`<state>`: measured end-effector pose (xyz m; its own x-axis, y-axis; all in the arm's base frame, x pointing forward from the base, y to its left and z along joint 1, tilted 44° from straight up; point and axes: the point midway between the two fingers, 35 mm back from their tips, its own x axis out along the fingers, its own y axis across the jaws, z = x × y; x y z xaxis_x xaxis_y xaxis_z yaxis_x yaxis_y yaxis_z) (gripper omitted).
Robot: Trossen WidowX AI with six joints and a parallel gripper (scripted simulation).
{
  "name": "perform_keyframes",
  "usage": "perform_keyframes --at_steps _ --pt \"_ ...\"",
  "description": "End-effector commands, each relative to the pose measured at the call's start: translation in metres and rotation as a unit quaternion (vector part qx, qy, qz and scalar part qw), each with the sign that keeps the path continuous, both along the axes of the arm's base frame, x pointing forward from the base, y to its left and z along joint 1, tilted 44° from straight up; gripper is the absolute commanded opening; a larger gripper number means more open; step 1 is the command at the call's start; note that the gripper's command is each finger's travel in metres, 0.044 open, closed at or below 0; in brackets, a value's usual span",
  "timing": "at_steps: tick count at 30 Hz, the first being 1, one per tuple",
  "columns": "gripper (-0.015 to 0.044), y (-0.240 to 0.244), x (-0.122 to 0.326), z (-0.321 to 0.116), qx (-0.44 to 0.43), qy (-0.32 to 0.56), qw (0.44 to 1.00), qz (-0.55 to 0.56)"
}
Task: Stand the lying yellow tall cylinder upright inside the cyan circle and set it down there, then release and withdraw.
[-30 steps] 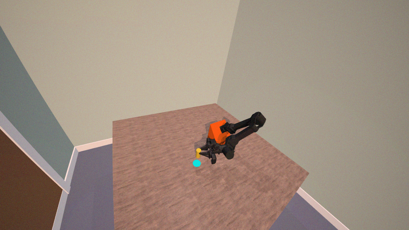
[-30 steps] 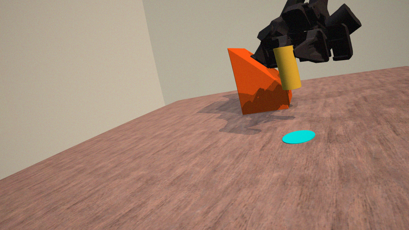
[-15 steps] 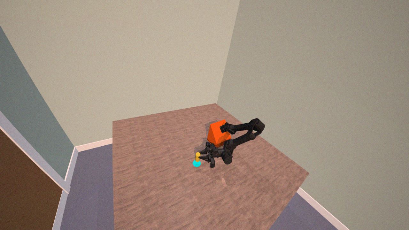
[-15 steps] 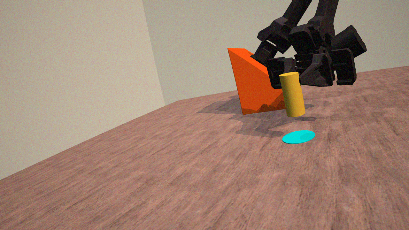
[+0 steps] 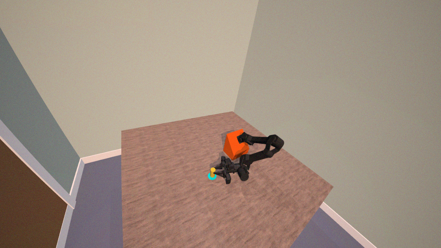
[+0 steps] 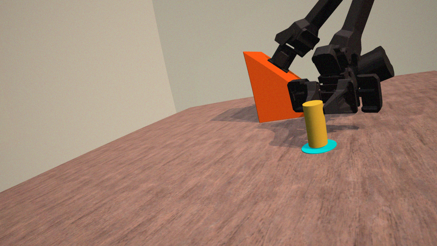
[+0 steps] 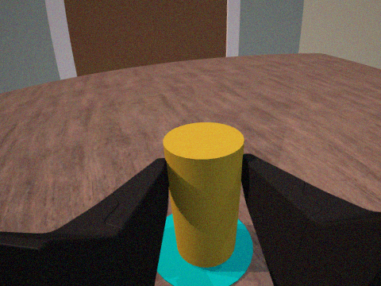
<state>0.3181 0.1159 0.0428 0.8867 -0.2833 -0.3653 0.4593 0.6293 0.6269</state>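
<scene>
The yellow tall cylinder [image 5: 212,172] [image 6: 316,126] [image 7: 204,199] is upright over the cyan circle [image 5: 209,177] [image 6: 332,145] [image 7: 245,248]. Its lower end shows inside the circle's outline, with cyan around it; whether it touches the surface or is just above it is hard to tell. My gripper [image 5: 213,171] [image 6: 315,107] [image 7: 205,165] is level and shut on the cylinder's upper part, one finger on each side in the wrist view.
An orange wedge-shaped block [image 5: 233,146] [image 6: 268,97] stands behind the gripper, close to the arm, which rests its base on the sloping face. The wooden table [image 5: 160,191] [image 6: 152,183] [image 7: 99,119] bears everything; its far edge shows in the wrist view.
</scene>
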Motion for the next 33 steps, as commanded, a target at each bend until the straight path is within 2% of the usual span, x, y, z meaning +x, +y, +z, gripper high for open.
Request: perform_keyframes --at_steps 1,9,20,26,33 --pt "0.0105 0.002 0.002 -0.001 0.003 -0.005 1.0 -0.005" --pt "0.0105 0.002 0.002 -0.001 0.003 -0.005 1.0 -0.005" --pt "0.0394 0.002 0.002 -0.001 0.003 -0.005 1.0 -0.005" --pt "0.04 0.0 0.002 0.002 0.003 -0.005 1.0 -0.005" --pt "0.04 -0.022 0.004 0.027 0.006 -0.006 1.0 -0.008"
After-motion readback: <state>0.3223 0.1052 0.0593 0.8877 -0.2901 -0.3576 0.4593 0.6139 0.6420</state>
